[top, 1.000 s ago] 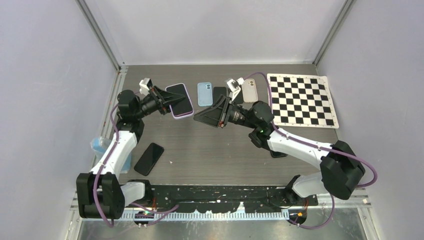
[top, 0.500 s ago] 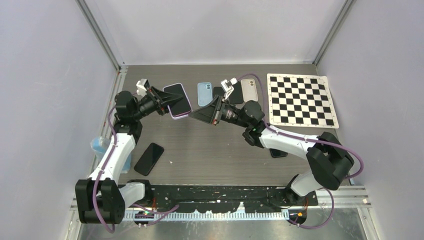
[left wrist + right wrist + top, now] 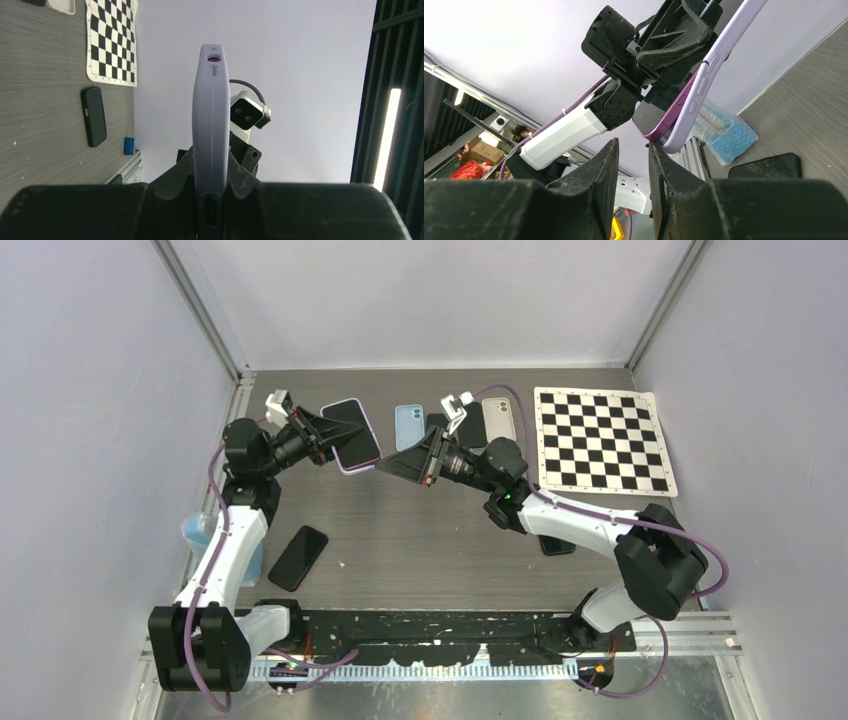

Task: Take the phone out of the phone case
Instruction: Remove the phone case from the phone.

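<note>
My left gripper (image 3: pixel 322 440) is shut on a phone in a lilac case (image 3: pixel 352 434) and holds it tilted above the table at the back left. In the left wrist view the case's edge (image 3: pixel 211 130) stands straight up between my fingers. The right wrist view shows a purple phone corner (image 3: pixel 651 125) peeling out of the lilac case (image 3: pixel 709 75). My right gripper (image 3: pixel 393 466) is open, its tips just right of the case's lower corner. In its own view the right gripper (image 3: pixel 633 147) has its right fingertip (image 3: pixel 655 148) touching that corner.
On the table lie a black phone (image 3: pixel 298 557) at the front left, a blue case (image 3: pixel 409 426), a beige case (image 3: pixel 498 419), a dark phone (image 3: pixel 556 544) under the right arm, and a checkerboard mat (image 3: pixel 603 438). A blue packet (image 3: pixel 196 533) sits at the left edge.
My left gripper has raised and tilted the cased phone a little to the left. My right gripper has moved left to the case's lower corner.
</note>
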